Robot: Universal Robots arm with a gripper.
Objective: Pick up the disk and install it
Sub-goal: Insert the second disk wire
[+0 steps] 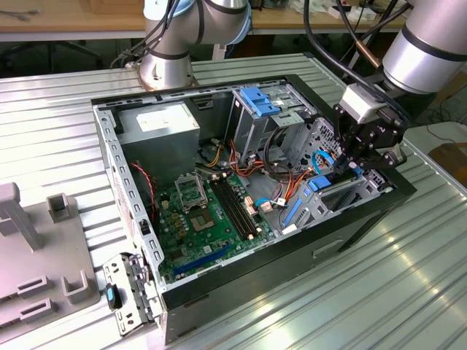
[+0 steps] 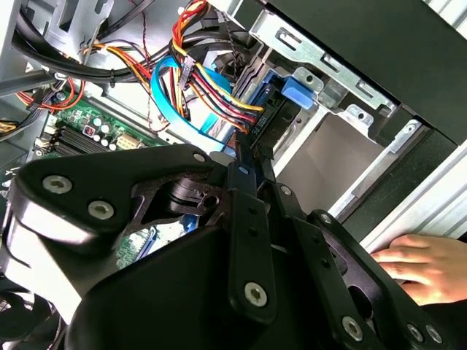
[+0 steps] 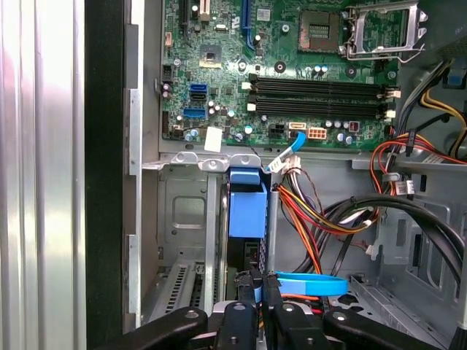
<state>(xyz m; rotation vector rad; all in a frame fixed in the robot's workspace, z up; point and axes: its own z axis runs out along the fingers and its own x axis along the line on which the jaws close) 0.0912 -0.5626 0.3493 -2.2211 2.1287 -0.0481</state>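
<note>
Exterior view, left to right.

Grey plastic fixture (image 1: 29, 255): lower left of the frame, on the ribbed metal counter (image 1: 58, 117).

Loose metal bracket with a blue tab (image 1: 120, 295): lower left, lying just beside the case's near corner.

Open computer case (image 1: 248, 197): centre of the frame, lying on its side with its interior exposed. Contents: power supply (image 1: 164, 127) at upper left of the interior; green motherboard (image 1: 211, 211) at centre; upright grey drive cage with a blue bracket on top (image 1: 263, 102) at upper centre; bundles of orange, red and black cables (image 1: 284, 179) to its right.

Robot arm base (image 1: 175, 44): top centre, behind the case.

Claw (image 1: 350, 164): right of the frame, black, lowered into the case's right end. In the first wrist view the fingers (image 3: 252, 292) stand close together, closed on the disk's upper edge.

Disk (image 1: 321, 186): right of centre, standing on edge in the lower drive bay by the case's front wall. In the first wrist view its blue carrier (image 3: 246, 204) sits upright in the grey bay, centre of the frame, with a flat blue cable (image 3: 310, 283) just beside the fingers. In the second wrist view its blue end tab (image 2: 295, 91) appears at upper centre, against the bay's metal frame.

A person's hand (image 2: 423, 266): lower right of the second wrist view, resting outside the case.
</note>
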